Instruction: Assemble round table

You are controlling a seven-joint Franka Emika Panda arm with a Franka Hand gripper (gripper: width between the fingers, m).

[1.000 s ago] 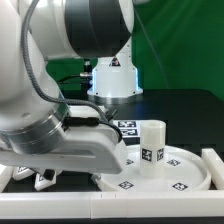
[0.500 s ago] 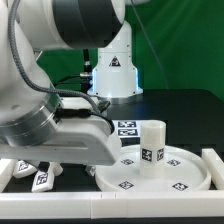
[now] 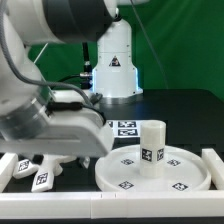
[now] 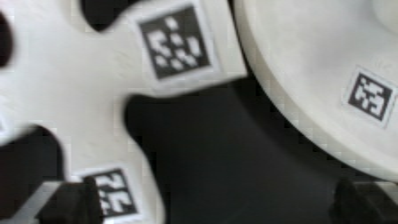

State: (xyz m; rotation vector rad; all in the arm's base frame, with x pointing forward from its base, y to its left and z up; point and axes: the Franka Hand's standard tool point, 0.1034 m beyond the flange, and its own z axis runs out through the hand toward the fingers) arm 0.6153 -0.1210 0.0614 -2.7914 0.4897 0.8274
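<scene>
The large rimmed round disc (image 3: 155,172) lies flat at the front right of the exterior view, with the short cylindrical leg (image 3: 152,143) standing upright on it. The four-armed cross-shaped base (image 3: 36,173) lies at the front left, partly hidden under my arm. In the wrist view the base (image 4: 125,60) fills one side and the disc's rim (image 4: 329,70) the other, with a dark gap of table between them. My gripper (image 4: 205,205) is open and empty over that gap. One fingertip (image 4: 39,205) sits by a tagged arm of the base.
The marker board (image 3: 126,127) lies on the black table behind the disc. A white blocky border rail runs along the front (image 3: 110,196) and up the exterior view's right (image 3: 213,160). The robot's own base (image 3: 113,75) stands at the back.
My arm has moved toward the exterior view's left and a little higher. It now uncovers the disc's left edge and hangs over the cross-shaped base. The disc and leg have not moved.
</scene>
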